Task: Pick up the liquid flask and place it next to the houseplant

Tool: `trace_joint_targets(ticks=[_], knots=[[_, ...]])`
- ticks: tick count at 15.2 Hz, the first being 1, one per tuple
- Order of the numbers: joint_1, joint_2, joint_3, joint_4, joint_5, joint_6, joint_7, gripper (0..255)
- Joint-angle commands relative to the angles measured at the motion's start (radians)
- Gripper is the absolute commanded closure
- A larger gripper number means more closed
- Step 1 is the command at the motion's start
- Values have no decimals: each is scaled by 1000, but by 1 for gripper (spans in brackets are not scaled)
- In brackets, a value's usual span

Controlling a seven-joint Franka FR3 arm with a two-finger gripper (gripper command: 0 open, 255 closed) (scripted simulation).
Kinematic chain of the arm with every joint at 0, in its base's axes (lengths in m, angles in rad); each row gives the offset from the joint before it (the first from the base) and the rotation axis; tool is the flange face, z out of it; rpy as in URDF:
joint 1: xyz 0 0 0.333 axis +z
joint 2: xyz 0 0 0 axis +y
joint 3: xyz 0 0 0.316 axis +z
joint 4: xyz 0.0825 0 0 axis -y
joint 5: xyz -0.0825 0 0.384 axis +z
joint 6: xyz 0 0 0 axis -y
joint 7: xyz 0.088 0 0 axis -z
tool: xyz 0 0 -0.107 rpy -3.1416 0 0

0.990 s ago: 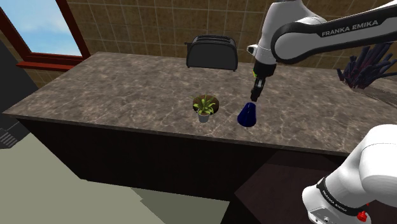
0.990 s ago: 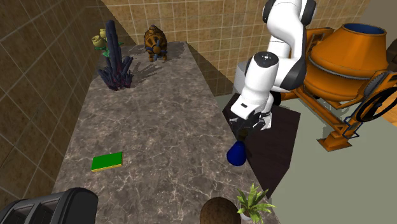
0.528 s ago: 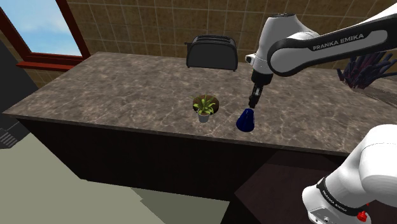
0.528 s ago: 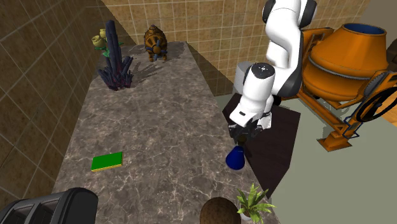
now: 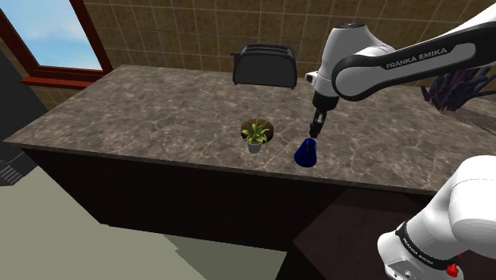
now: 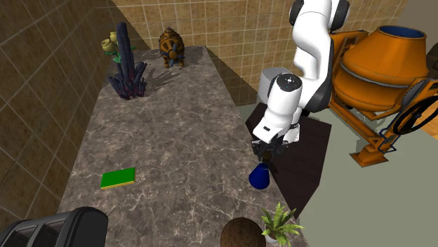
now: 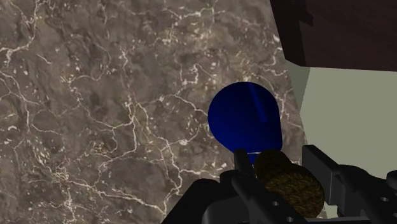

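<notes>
Black gripper (image 7: 278, 158) pinching blue flask (image 5: 306, 152) by corked neck, from above: grip set high, so wide base hangs free for setting down. Flask near worktop (image 5: 143, 103) edge away from tiled wall (image 5: 175, 32), close beside houseplant (image 5: 254, 131) but apart; cannot tell if base touches worktop. Flask opaque, stopper (image 7: 289, 184) in: contents hidden, spill unlikely. Small white pot (image 5: 254, 146) holds green leaves. Judgement: carry nearly done; lowering and release left.
</notes>
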Motion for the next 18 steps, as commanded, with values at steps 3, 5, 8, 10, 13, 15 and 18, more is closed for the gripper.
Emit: trace_joint_targets(ticks=[3,5,8,10,13,15,18], knots=[[0,0,0,0,0,0,0,0],[0,0,0,0,0,0,0,0],[0,-17,3,21,1,-37,0,0],[2,-45,7,67,3,-111,1,0],[2,-55,9,86,4,-140,1,0],[2,-55,9,86,4,-140,1,0],[2,-55,9,86,4,-140,1,0]])
